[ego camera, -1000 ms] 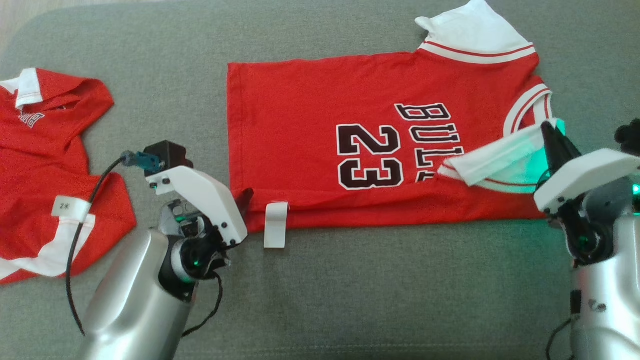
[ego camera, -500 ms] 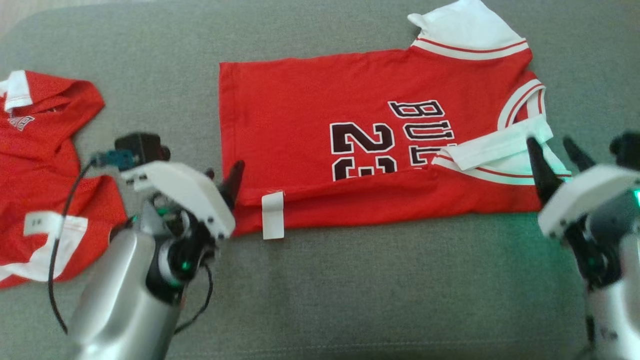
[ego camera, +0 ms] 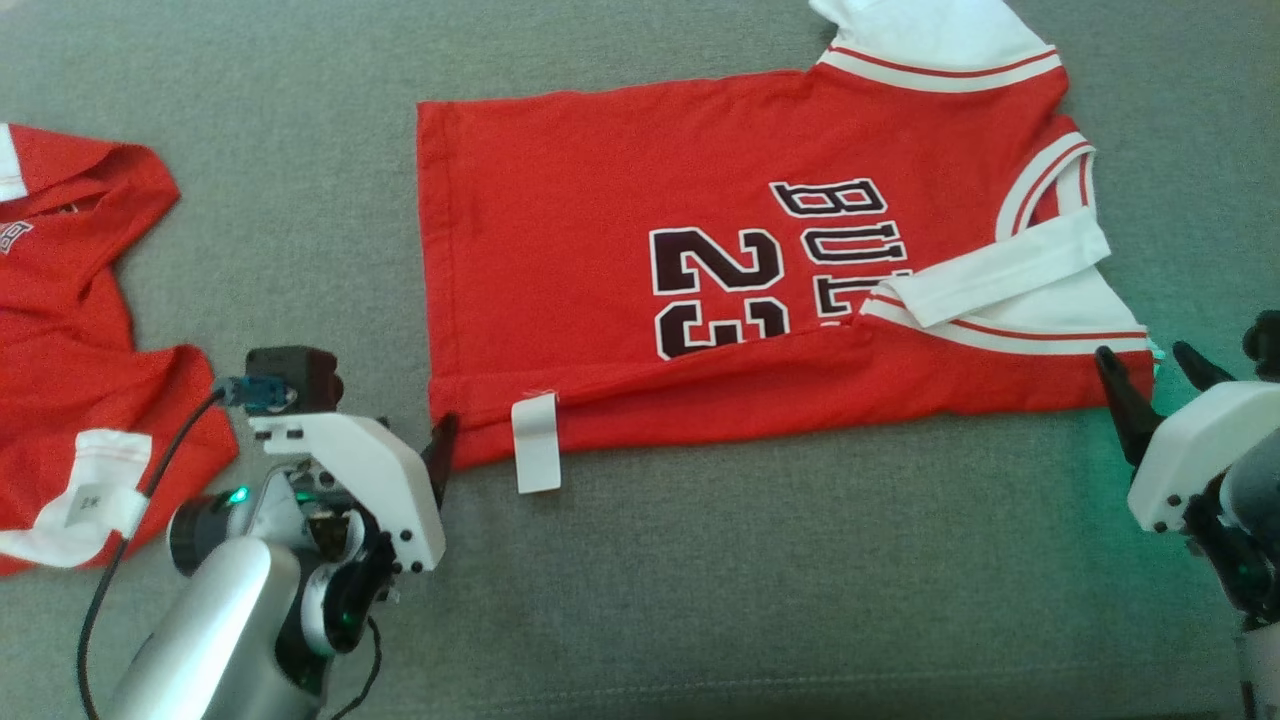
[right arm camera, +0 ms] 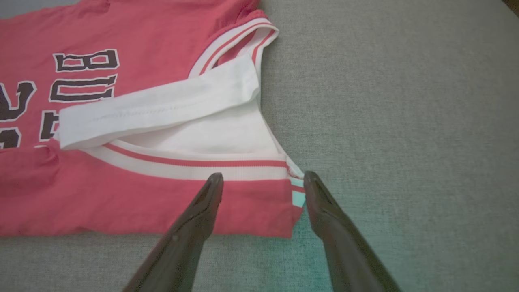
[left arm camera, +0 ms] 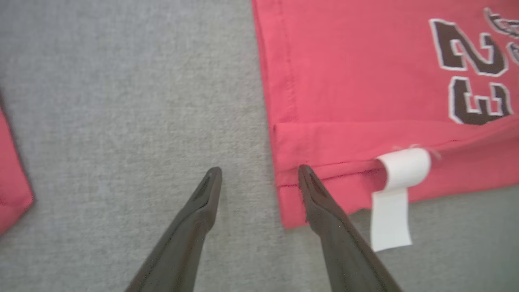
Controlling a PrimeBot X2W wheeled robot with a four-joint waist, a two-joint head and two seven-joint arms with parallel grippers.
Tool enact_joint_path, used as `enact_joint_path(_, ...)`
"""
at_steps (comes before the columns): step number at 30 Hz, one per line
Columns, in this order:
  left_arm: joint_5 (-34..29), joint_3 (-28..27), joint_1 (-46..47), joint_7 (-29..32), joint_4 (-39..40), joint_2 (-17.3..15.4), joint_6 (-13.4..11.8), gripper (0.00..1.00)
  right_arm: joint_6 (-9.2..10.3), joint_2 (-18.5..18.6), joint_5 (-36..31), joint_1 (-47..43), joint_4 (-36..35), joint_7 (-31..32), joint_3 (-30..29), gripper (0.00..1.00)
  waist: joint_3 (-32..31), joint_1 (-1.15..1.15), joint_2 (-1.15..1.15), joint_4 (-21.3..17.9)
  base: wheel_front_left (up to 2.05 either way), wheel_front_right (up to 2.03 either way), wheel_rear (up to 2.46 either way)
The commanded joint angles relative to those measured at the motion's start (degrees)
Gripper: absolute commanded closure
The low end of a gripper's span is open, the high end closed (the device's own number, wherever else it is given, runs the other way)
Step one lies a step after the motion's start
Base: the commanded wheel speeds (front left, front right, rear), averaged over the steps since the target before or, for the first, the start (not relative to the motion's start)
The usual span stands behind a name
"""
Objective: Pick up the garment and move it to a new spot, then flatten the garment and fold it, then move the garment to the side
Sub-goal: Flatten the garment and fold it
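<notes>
Garment [ego camera: 620, 250] first: it is a red jersey with black "23" and "BUL" lettering, and you will find it spread flat on the grey fabric surface [ego camera: 750, 600], across the middle and right of the head view. Its long axis runs from side to side before the robot. The hem points to the robot's left and the neck opening and sleeves to its right. The near long edge is folded up over the body and covers the lower part of the "23". One white sleeve [ego camera: 1000, 265] lies doubled across the chest, while the other sticks out at the far right corner. A white label [ego camera: 537, 455] hangs off the near edge, close to the hem corner.

Your left gripper [left arm camera: 259, 170] stands wide open and holds nothing. Its jaws straddle the near hem corner: one finger is over the folded red strip, the other over bare grey fabric. You cannot tell from these views whether either tip touches.

Your right gripper [right arm camera: 262, 175] is equally wide open and empty. It straddles the near corner at the sleeve end, with one finger over the red cloth below the striped band and the other over the grey surface.

A second red garment [ego camera: 70, 330] lies crumpled well apart, at the robot's far left.
</notes>
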State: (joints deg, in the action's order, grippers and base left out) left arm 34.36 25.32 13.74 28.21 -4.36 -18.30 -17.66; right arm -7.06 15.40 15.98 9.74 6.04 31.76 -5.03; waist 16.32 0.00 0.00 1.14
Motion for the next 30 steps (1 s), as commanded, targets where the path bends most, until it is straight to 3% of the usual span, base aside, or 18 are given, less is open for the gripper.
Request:
enact_joint_path(1,-0.3,-2.08,1.78,-0.61,3.75,-1.78,-0.17,0.0,-0.43,1.11,-0.14,0.65,-2.51,-0.2,0.23,0.0,-0.29,0.0,0.0,-0.34,0.0,0.0,0.0)
enact_joint_path(9,-0.23,-1.3,-3.01,1.95,9.95,-4.68,-0.76,0.0,-0.43,1.38,0.02,-1.15,-3.93,0.49,-0.11,0.0,-1.06,0.0,0.0,-0.63,0.0,0.0,0.0)
enact_joint_path(30,1.14,-0.6,-0.22,1.21,4.61,-2.61,0.19,0.02,-0.43,-0.05,-1.19,-0.41,-4.0,2.01,-0.67,0.0,1.09,0.0,0.0,-1.38,0.0,0.0,0.0)
